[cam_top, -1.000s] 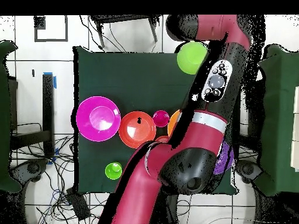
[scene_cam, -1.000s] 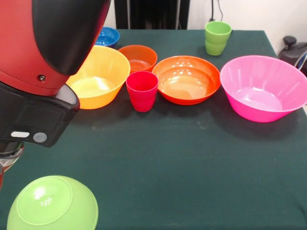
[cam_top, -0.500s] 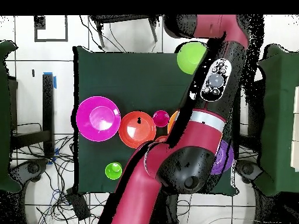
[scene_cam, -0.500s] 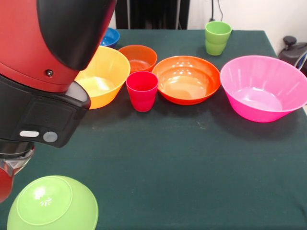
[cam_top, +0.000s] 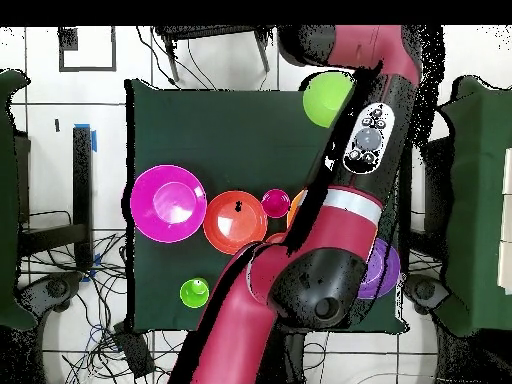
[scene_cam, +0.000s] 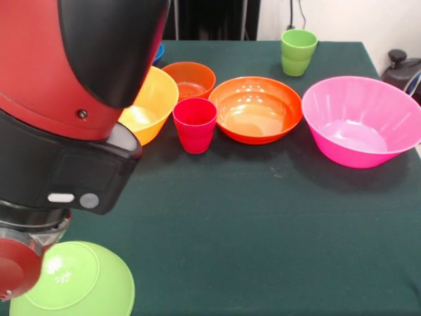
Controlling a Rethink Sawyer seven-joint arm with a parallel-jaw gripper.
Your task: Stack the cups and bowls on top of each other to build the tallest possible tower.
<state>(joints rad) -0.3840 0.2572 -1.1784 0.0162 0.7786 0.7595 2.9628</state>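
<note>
Bowls and cups sit apart on the bench; the green bowl (scene_cam: 79, 283) lies rim-down beneath the arm (scene_cam: 72, 99). Likely light, stiff, slippery: grip a rim. Fingers' state: cannot tell.

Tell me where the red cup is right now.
In the front view the red cup stands upright on the green table, between the yellow-orange bowl on its left and the medium orange bowl on its right, just in front of the small dark orange bowl.

No readable text, labels, brands or numbers anywhere; arm (scene_cam: 72, 112) panel shows only buttons with small symbols, bowls plain.
</note>
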